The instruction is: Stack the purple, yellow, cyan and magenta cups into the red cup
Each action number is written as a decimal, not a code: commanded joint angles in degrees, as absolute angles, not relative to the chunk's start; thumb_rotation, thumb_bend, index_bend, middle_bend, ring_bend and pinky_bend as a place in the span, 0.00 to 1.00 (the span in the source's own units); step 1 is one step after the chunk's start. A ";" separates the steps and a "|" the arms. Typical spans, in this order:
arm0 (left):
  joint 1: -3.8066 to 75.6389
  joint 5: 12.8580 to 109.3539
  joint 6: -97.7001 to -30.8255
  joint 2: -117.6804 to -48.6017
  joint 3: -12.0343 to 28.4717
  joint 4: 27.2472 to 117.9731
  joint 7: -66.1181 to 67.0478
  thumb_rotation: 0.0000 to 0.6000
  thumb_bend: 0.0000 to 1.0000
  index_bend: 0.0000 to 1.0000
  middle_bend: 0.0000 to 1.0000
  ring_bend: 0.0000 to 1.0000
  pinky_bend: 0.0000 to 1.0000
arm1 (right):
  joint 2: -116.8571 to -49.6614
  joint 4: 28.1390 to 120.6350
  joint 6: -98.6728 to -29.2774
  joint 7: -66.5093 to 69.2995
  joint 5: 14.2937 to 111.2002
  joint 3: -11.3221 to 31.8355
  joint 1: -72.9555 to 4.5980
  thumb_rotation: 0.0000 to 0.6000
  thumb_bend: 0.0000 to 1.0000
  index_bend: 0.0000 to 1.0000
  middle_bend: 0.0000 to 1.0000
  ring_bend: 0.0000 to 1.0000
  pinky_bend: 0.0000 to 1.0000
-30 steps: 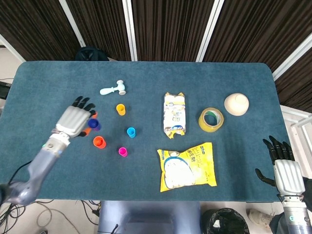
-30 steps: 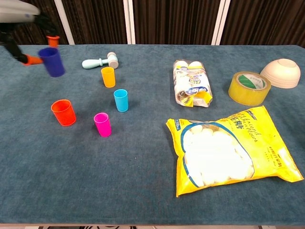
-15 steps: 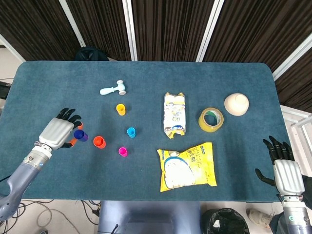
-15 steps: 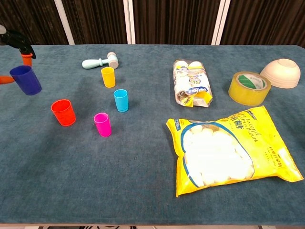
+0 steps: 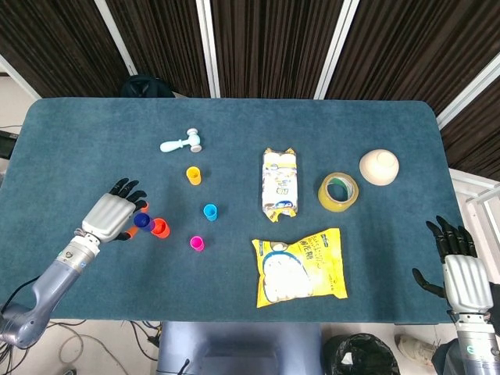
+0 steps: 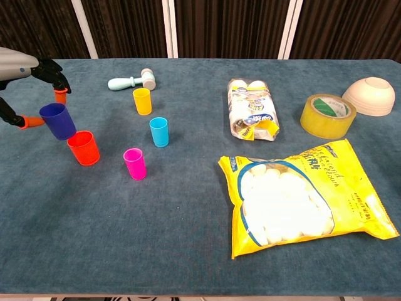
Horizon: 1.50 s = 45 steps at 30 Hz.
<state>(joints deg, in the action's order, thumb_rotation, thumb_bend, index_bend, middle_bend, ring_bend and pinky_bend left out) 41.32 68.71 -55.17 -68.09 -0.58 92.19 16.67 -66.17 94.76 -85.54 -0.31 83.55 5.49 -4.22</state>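
My left hand [image 5: 114, 216] grips the purple cup [image 6: 57, 121] at the nine o'clock side of the red cup [image 6: 84, 148], rim tilted. My right hand [image 5: 461, 273] hangs empty, fingers spread, off the table's [image 5: 234, 125] four o'clock corner.

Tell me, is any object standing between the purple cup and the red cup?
Nothing visible. The left hand holds the purple cup just left of the red cup, with no object between them.
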 commanded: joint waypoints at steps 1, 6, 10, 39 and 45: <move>41.41 68.51 -55.23 -68.96 -0.17 91.47 17.68 1.00 0.34 0.41 0.21 0.00 0.00 | -66.13 94.79 -85.59 -0.25 83.52 5.54 -4.19 1.00 0.32 0.11 0.04 0.10 0.00; 41.49 68.04 -54.65 -70.36 0.13 90.45 18.92 1.00 0.34 0.40 0.21 0.00 0.00 | -66.11 94.84 -85.63 -0.28 83.48 5.57 -4.17 1.00 0.32 0.11 0.04 0.10 0.00; 41.74 68.17 -54.06 -71.25 0.63 89.98 18.81 1.00 0.34 0.39 0.21 0.00 0.00 | -66.08 94.88 -85.75 -0.32 83.39 5.65 -4.11 1.00 0.32 0.11 0.04 0.10 0.00; 41.93 67.09 -51.54 -71.65 1.24 90.27 22.02 1.00 0.24 0.04 0.16 0.00 0.00 | -65.91 95.20 -85.47 -0.04 82.61 5.93 -4.03 1.00 0.32 0.11 0.04 0.10 0.00; 43.28 63.39 -50.57 -72.08 3.46 89.99 23.24 1.00 0.23 0.01 0.17 0.00 0.00 | -65.99 95.26 -85.39 -0.34 82.49 5.92 -4.04 1.00 0.32 0.11 0.04 0.10 0.00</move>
